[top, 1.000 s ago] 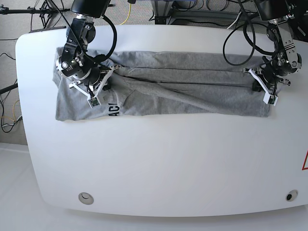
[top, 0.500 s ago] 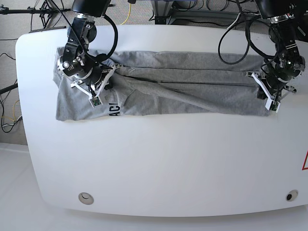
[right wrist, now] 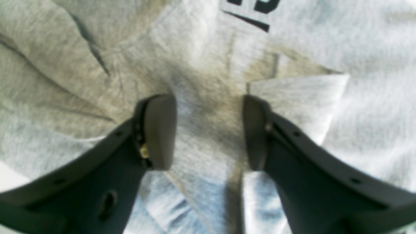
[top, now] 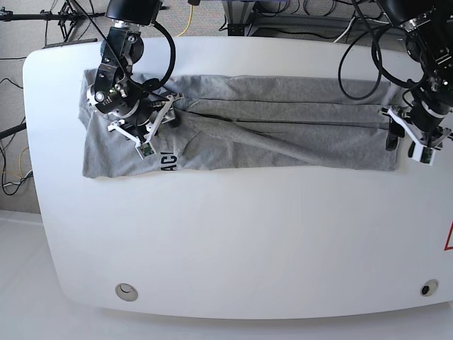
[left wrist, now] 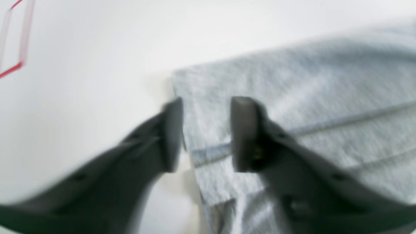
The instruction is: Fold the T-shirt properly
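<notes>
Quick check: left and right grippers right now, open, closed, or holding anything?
Left gripper: open, holding nothing, at the end edge of the heather-grey cotton T-shirt.
Right gripper: open, holding nothing, over the shirt.

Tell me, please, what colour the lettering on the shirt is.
Black lettering on the grey shirt; clearest in the right wrist view.

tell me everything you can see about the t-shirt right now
The T-shirt is heather-grey knit cotton by its look, folded lengthwise into a long band across the far half of the white table. Diagonal creases run through its middle, and black block letters peek out at the near edge. The right claw hangs open over the lettered end; the left claw stands open straddling the opposite edge, gripping nothing.
</notes>
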Tool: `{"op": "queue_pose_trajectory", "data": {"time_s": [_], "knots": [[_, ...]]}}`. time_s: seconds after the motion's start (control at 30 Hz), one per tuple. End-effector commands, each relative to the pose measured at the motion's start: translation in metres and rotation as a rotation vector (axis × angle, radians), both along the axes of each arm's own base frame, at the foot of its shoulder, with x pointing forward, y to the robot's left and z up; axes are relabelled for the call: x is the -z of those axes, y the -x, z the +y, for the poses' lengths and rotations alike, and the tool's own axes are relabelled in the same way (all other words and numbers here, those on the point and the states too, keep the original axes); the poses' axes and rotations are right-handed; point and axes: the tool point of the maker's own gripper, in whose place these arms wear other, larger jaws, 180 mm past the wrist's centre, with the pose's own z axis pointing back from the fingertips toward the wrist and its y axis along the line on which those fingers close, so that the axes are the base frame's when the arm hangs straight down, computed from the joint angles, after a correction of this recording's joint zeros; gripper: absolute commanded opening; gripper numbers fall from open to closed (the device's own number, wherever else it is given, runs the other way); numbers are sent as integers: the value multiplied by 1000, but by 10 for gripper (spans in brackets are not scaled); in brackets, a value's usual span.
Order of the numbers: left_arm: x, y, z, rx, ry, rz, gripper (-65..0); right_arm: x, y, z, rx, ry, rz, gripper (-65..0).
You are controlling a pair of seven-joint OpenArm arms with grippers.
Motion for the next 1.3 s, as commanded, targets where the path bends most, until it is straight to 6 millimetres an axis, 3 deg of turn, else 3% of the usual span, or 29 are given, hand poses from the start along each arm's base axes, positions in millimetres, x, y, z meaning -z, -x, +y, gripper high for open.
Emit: {"op": "queue_pose_trajectory", "data": {"time_s": [0.0, 0.1, 0.4, 0.57, 0.67, 1.0, 1.27], "knots": [[-5, 2, 21, -62, 4, -22, -208, -11, -9, 0, -3, -4, -43, -319], [3, 9, 36, -114, 27, -9, -148, -10, -9, 0, -3, -4, -41, -319], [43, 31, 64, -220, 108, 124, -145, -9, -8, -1, -3, 3, -38, -319], [70, 43, 63, -249, 170, 188, -145, -9, -8, -1, -3, 2, -37, -319], [77, 45, 62, -254, 185, 204, -145, -8, -7, -1, -3, 2, -35, -319], [80, 42, 53, -244, 208, 200, -145, -8, -7, -1, -3, 2, -35, -319], [54, 28, 47, -208, 191, 155, -145, -8, -7, -1, -3, 2, -32, -319]]}}
